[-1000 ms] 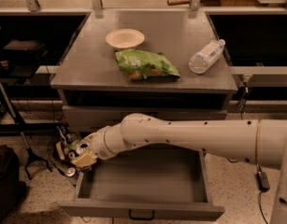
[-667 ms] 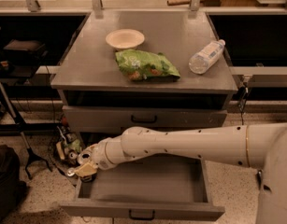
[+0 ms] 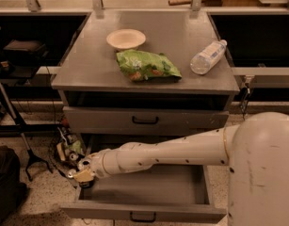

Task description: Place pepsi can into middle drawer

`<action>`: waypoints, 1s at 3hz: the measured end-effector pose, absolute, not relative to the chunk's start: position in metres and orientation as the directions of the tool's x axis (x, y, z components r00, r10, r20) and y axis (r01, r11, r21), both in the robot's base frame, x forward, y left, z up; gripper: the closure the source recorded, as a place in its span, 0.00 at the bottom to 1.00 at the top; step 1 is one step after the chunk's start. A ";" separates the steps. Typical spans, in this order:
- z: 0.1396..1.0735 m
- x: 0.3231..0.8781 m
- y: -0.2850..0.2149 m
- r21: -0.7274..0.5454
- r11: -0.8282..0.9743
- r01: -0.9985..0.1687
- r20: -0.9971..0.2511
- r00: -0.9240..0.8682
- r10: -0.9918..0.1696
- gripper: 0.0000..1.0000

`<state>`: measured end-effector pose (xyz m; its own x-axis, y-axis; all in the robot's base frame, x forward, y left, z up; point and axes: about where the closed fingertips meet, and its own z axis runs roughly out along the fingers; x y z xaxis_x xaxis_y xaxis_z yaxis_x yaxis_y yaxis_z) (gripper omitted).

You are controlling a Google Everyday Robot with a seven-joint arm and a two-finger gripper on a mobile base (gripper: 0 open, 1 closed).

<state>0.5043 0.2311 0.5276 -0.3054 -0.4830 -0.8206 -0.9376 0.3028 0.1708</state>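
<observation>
The middle drawer (image 3: 158,194) is pulled open at the bottom of the grey cabinet, and its shallow interior shows. My gripper (image 3: 81,174) is at the end of the white arm, which reaches from the right across the drawer. It hangs over the drawer's front half, just at the left wall. A small dark shape (image 3: 86,184) sits right under the gripper. I cannot tell whether it is the pepsi can. No blue can shows clearly anywhere else.
A closed grey drawer front (image 3: 145,120) with a black handle is above the open drawer. On the cabinet top lie a bowl (image 3: 126,38), a green chip bag (image 3: 146,66) and a clear bottle (image 3: 207,56). Cables (image 3: 65,147) and a black bag (image 3: 5,182) are on the floor at left.
The gripper has moved down, from above the drawer's left edge to near its left front corner. The arm has stretched lower across the drawer.
</observation>
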 end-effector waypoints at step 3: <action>0.472 0.535 0.180 0.177 0.491 -0.853 -0.807 -0.411 -0.423 1.00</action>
<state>0.5348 0.1795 0.4717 -0.4110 -0.4233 -0.8074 -0.8532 0.4905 0.1772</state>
